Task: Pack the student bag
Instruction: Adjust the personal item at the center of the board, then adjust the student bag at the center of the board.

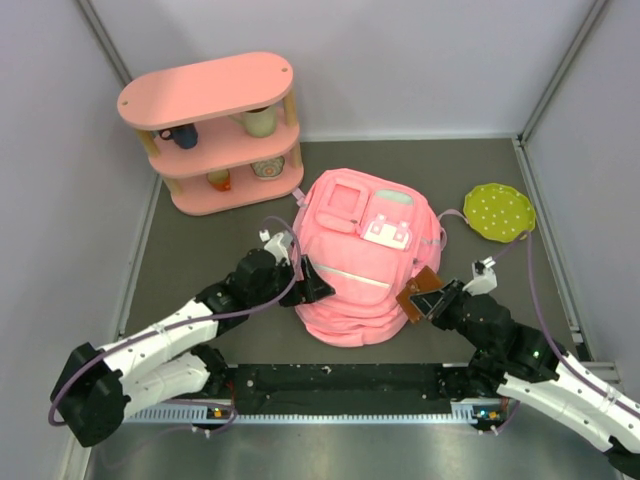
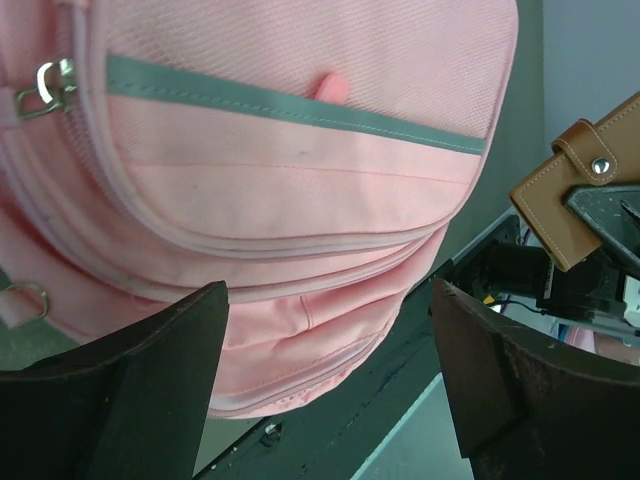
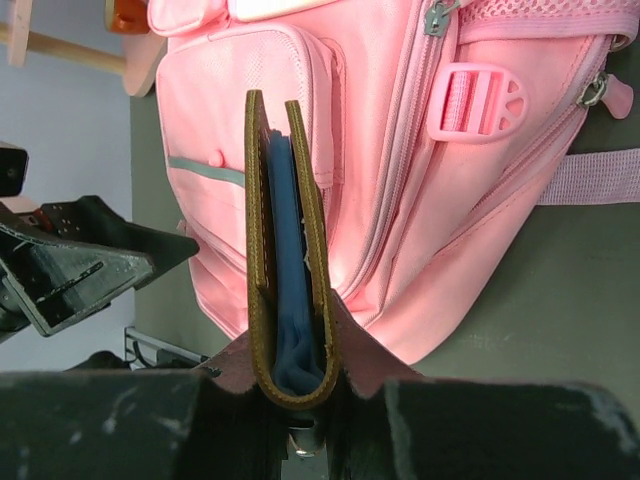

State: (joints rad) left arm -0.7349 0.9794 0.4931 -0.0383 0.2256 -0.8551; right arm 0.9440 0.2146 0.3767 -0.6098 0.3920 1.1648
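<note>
Backpack (image 1: 355, 290) pockets look zipped shut; right fingers (image 3: 365, 365) clamp brown wallet (image 2: 560, 205), left fingers (image 2: 120, 400) spread empty.

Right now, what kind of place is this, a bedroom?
Probably not: it looks like a robot test booth. Plain pale walls box in a dark grey tabletop, with a white-and-black left arm and right arm bolted at its near edge.

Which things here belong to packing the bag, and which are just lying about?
Job: pink backpack; brown leather wallet, gripped by right tool; left tool, open beside the backpack.
Lying about: pink three-tier shelf with cups; green dotted plate.
</note>
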